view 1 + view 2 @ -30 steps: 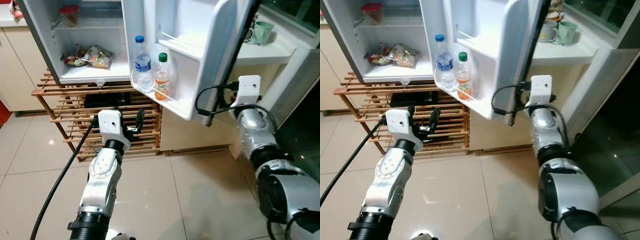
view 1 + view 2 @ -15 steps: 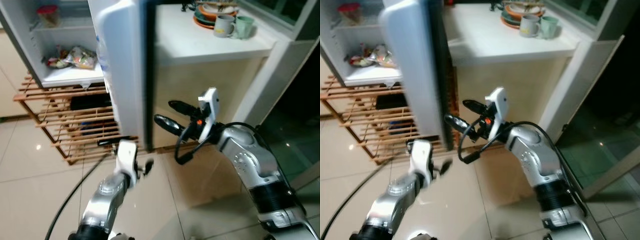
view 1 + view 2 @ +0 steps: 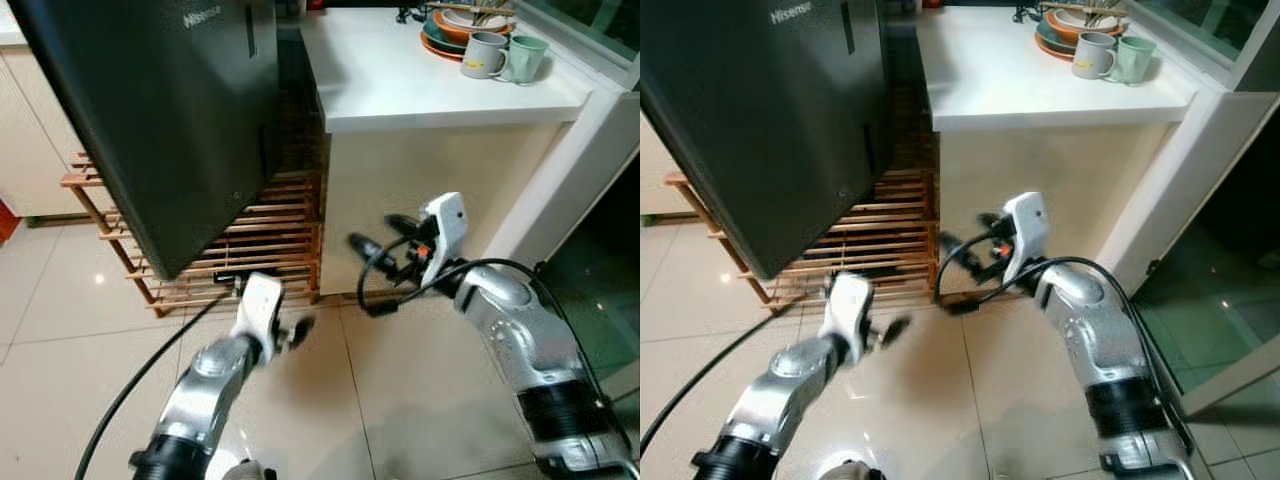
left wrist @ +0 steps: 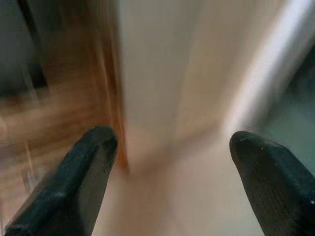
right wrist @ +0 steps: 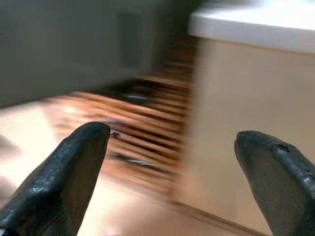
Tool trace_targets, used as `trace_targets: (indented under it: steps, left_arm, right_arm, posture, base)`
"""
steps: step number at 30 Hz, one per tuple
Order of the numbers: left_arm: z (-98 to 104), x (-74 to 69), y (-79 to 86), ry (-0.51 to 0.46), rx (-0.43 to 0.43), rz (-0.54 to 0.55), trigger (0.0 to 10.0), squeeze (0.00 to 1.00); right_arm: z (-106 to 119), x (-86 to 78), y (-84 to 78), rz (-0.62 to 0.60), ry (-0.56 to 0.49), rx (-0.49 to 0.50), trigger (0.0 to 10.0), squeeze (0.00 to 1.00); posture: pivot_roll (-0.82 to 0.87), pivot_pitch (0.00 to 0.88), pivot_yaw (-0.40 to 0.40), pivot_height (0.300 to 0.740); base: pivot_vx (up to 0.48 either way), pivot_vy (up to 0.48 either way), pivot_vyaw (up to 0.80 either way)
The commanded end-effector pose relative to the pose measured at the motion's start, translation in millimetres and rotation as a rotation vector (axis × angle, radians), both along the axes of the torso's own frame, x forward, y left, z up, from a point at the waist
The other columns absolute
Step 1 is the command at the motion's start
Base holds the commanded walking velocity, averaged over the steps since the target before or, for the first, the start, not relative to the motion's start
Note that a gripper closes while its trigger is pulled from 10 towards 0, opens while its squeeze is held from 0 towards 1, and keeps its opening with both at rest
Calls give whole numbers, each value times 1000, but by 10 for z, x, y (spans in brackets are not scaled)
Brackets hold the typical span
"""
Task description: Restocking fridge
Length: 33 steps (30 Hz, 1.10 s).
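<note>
Dark grey fridge (image 3: 150, 120), door partly open, standing on a wooden rack (image 3: 260, 250) beside a white counter (image 3: 420, 80). Left gripper (image 3: 285, 335) and right gripper (image 3: 380, 240) hover nearby, fingers spread, empty.

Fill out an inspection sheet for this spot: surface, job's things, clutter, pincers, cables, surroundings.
Surface: glossy beige tiled floor.
Job's things: dark fridge door partly open; no food seen.
Clutter: two mugs and stacked dishes on the white counter.
Pincers: left pincer low above the tiles, open, blurred; right pincer open before the counter's front, holding nothing.
Cables: black cable along the left arm; black loop at the right wrist.
Surroundings: wooden slatted rack beneath the fridge.
</note>
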State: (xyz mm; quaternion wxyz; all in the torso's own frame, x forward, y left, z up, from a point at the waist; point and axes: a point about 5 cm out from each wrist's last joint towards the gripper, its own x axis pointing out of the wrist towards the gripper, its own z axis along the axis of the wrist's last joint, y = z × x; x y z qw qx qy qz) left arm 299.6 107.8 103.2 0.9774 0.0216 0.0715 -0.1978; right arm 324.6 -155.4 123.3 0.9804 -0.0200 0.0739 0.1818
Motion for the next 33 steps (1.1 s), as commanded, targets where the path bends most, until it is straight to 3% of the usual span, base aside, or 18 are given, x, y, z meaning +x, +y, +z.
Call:
trace_targets:
  steps: [1, 2, 6, 11, 21, 28, 33]
  left_arm:
    - [193, 44, 22, -103, -20, 33, 10000, 0]
    - [292, 61, 21, -162, -9, 40, 10000, 0]
    - [411, 81, 39, -242, -7, 61, 10000, 0]
    - [440, 120, 129, -260, -45, 134, 10000, 0]
    - [392, 215, 342, -196, -33, 285, 10000, 0]
    - [402, 321, 358, -200, -13, 305, 10000, 0]
    - [456, 310, 348, -240, 15, 295, 10000, 0]
  right_arm:
    - [9, 20, -137, -127, -33, 9, 10000, 196]
    - [-16, 15, -205, -194, -39, -3, 10000, 196]
    - [-98, -12, -326, -325, -49, -9, 10000, 200]
    - [-164, 4, -339, -388, -91, -10, 10000, 204]
    - [-187, -39, -173, -347, -134, 61, 10000, 212]
    - [-225, -14, -133, -324, -117, 49, 10000, 247]
    - [-239, 34, -90, -319, -103, 34, 10000, 196]
  posture:
    - [-109, 0, -13, 740]
    - [-112, 0, -10, 740]
    - [-110, 0, 5, 740]
    - [-103, 0, 16, 740]
    - [-106, 0, 11, 740]
    - [-105, 0, -4, 740]
    - [-69, 0, -14, 740]
  base:
    - [0, 0, 0]
    - [0, 0, 0]
    - [0, 0, 0]
    - [0, 373, 0]
    - [0, 443, 0]
    - [0, 438, 541]
    - [0, 0, 208]
